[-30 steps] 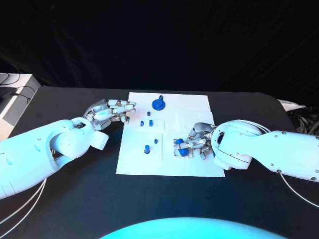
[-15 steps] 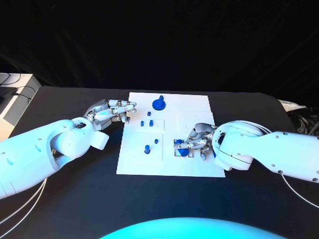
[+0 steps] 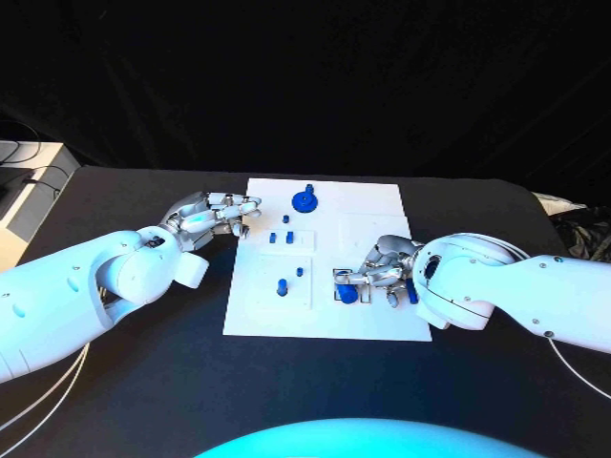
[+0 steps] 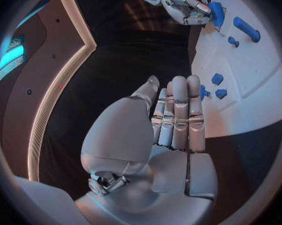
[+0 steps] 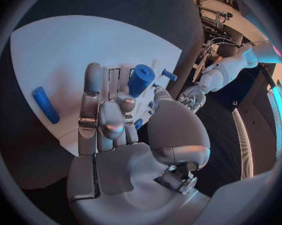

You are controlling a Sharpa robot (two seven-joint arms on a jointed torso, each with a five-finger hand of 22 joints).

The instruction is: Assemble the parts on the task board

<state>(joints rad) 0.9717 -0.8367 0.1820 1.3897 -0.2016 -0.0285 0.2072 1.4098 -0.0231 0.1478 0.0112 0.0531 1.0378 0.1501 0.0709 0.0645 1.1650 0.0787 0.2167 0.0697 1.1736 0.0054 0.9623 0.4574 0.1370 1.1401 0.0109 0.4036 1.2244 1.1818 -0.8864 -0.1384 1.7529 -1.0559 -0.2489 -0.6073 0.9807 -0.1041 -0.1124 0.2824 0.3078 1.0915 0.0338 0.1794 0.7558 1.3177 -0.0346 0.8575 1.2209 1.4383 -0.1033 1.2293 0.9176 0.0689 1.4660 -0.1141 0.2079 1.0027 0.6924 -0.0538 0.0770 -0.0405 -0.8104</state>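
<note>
One blue cylinder [image 5: 140, 79] is the part in play, pinched at the fingertips of the right hand [image 3: 374, 272] over the near-right area of the task board [image 3: 368, 205], at about four o'clock from the board's centre. In the right wrist view its long axis runs up and away from the fingers, the free end leading. Whether that end already sits in a socket cannot be told, since the fingers cover the board under it. The move ahead looks to turn on keeping that axis square to the board as the part goes down.

Several other parts stand or lie on the board: a round blue knob [image 3: 305, 199] at twelve o'clock, small pegs [image 3: 286, 235] left of centre, and a blue rod [image 5: 45, 104] lying flat just beside the right hand.

Left hand [image 3: 212, 213] rests at the board's left edge, near ten o'clock, holding nothing, its fingers straight and close together in the left wrist view. It is well apart from the cylinder; the right hand is the nearer.
</note>
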